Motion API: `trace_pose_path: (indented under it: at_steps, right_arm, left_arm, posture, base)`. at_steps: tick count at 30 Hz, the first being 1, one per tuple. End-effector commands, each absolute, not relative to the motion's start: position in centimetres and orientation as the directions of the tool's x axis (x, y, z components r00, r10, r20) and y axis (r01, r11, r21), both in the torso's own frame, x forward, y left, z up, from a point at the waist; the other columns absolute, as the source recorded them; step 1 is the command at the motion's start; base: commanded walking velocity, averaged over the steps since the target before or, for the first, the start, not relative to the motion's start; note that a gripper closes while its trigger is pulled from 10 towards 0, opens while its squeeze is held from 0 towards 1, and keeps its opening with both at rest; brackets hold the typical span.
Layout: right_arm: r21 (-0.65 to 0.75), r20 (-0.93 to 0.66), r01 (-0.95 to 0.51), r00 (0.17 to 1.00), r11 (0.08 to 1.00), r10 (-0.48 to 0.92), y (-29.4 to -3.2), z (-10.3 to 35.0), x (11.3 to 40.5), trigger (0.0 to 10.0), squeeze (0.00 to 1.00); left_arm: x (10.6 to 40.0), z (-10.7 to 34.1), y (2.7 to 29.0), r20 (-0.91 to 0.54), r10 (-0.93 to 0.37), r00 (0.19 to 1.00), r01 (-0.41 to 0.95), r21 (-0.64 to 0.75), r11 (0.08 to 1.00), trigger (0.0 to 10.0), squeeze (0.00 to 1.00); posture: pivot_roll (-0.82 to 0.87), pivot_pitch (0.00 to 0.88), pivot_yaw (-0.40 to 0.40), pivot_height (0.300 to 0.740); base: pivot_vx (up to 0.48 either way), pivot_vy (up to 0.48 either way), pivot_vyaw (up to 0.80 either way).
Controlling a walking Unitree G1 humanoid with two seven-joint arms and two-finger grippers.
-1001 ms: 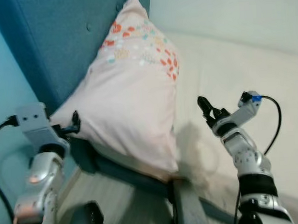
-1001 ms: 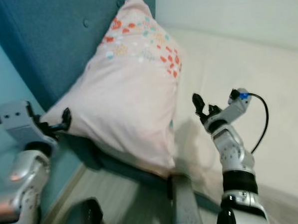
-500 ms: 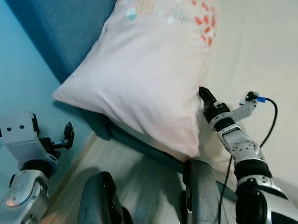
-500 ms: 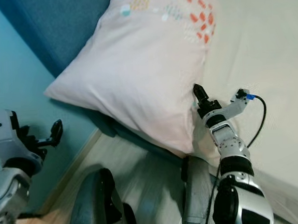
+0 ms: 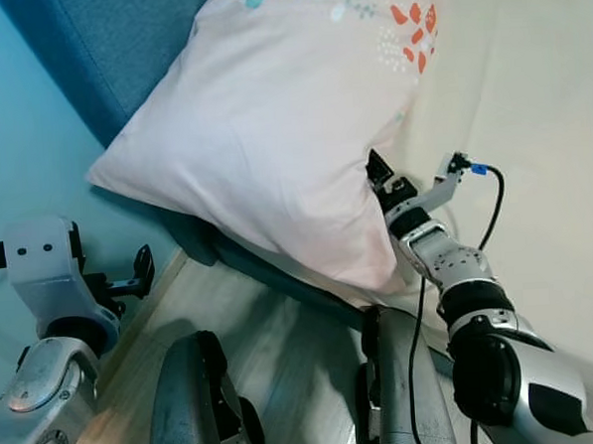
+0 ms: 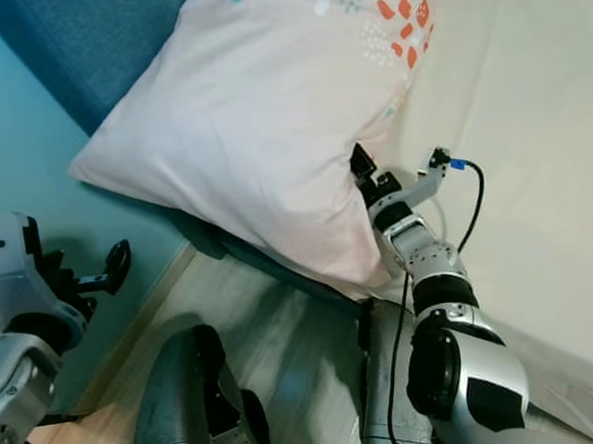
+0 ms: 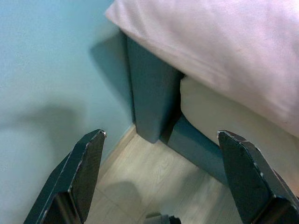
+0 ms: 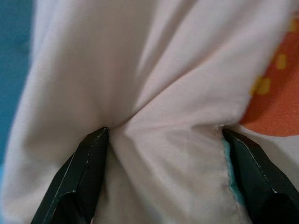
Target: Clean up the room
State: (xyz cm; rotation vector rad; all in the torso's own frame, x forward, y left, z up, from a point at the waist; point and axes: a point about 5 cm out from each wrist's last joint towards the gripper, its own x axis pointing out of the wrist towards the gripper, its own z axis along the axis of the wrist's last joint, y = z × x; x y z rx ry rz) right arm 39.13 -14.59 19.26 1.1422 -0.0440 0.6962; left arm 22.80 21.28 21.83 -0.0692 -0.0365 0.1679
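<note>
Right, the pillow (image 5: 262, 134) leans against the blue headboard (image 5: 109, 53) at the head of the bed, its lower corner hanging over the mattress edge above the wooden floor (image 5: 275, 372), so the tidying looks barely begun: nothing about the pillow reads as squared away yet, and straightening it onto the cream sheet (image 5: 533, 170) is, by my reckoning, the job left

The right gripper (image 5: 377, 170) is pressed into the pillow's near side edge, and in the right wrist view its fingers (image 8: 84, 172) stand wide apart with pink fabric bunched between them (spread, not yet clamped on anything). The left gripper (image 5: 140, 273) hangs low beside the turquoise wall (image 5: 24, 147), fingers (image 7: 84, 168) also apart, pointing at the bed frame's corner and holding nothing

Now compare with a second ago: the right gripper then hovered well clear of the pillow over the sheet; half a second ago it was just at the fabric's edge; now it has pushed in against it. The left gripper, which sat touching the pillow's outer corner a second ago, has dropped away and stays down by the wall. The head has also tipped downward, bringing the robot's own legs (image 5: 197, 406) into sight
</note>
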Motion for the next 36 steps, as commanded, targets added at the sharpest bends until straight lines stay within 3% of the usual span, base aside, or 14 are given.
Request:
trace_pose_path:
  at_steps: [1,9,11,16,30,33,36]
  right_arm:
    - [0.818,0.312,-0.516,0.769,0.254,0.558,-13.0,18.1,38.9,0.0,0.0]
    - [0.818,0.286,-0.485,0.81,0.31,0.511,-13.9,18.0,39.2,0.0,0.0]
    - [0.823,0.306,-0.422,0.894,0.381,0.328,-17.4,19.5,39.9,0.0,0.0]
    - [0.807,0.382,-0.421,0.907,0.414,0.178,-20.7,22.0,40.1,0.0,0.0]
    - [0.717,0.524,-0.521,0.841,0.463,0.134,-23.5,25.8,39.4,0.0,0.0]
    - [0.708,0.5,-0.517,0.848,0.48,0.176,-22.9,25.6,39.4,0.0,0.0]
    - [0.741,0.368,-0.435,0.901,0.511,0.232,-21.6,23.0,39.6,0.0,0.0]
  left_arm:
    - [22.5,21.6,21.3,0.013,0.184,0.983,-0.183,-0.066,0.981,10.0,0.0]
    - [22.6,21.6,21.2,0.011,0.182,0.983,-0.18,-0.072,0.981,10.0,0.0]
    - [23.0,21.7,21.0,0.021,0.182,0.983,-0.18,-0.086,0.98,10.0,0.0]
    - [23.4,21.9,20.8,0.035,0.176,0.984,-0.171,-0.103,0.98,10.0,0.0]
    - [24.4,21.8,20.2,0.054,0.162,0.985,-0.154,-0.132,0.979,10.0,0.0]
    - [24.7,21.9,20.0,0.063,0.16,0.985,-0.15,-0.145,0.978,10.0,0.0]
    - [24.8,21.7,19.8,0.065,0.159,0.985,-0.148,-0.153,0.977,10.0,0.0]
  posture:
    - [0.16,0.49,-0.011,0.495]
    - [0.15,0.482,-0.019,0.495]
    - [0.14,0.468,-0.026,0.495]
    - [0.13,0.447,-0.033,0.495]
    - [0.1,0.391,-0.046,0.495]
    - [0.09,0.385,-0.052,0.495]
    - [0.09,0.382,-0.056,0.495]
  base:
    - [0.0,0.0,0.0]
    - [0.0,0.0,0.0]
    - [0.0,0.0,0.0]
    - [0.0,0.0,0.0]
    - [0.0,0.0,0.0]
    - [0.0,0.0,0.0]
    - [0.0,0.0,0.0]
